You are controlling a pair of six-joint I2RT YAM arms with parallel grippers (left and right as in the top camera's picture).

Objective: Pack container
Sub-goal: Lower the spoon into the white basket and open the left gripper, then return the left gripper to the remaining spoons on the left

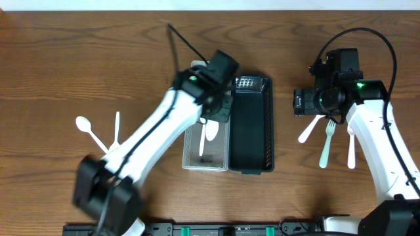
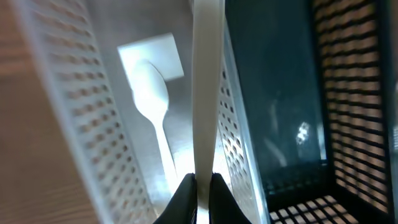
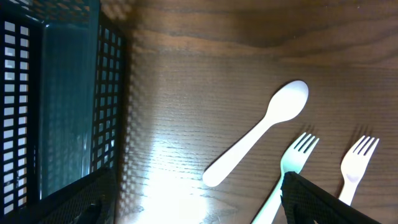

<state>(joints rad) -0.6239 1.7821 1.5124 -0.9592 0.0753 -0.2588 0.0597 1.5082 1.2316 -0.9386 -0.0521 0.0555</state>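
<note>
Lying in white bin (image 2: 81, 124) (perforated): spoon (image 2: 151, 93)

table (image 1: 59, 59): brown wood (dark grain) | glare (image 3: 168, 180): bright patch

Bright, even light; left wrist view blurred.

Top-down view of brown wood-grain desk (image 1: 59, 59). Centre: pale perforated container (image 1: 193, 155) and black perforated container (image 1: 252, 134) side by side, long sides touching. White left arm (image 1: 154, 131) (black joints) stretches diagonally from lower left. Left tool (image 1: 211, 119) sits over pale container's far end, white utensil (image 1: 210, 132) inside just beneath. Left of arm: white spoon (image 1: 84, 124), thin utensil (image 1: 117, 126). Right tool (image 1: 307, 103) hangs over loose spoon (image 1: 308, 131), fork (image 1: 327, 144), third utensil (image 1: 352, 148), apart from containers.
</note>
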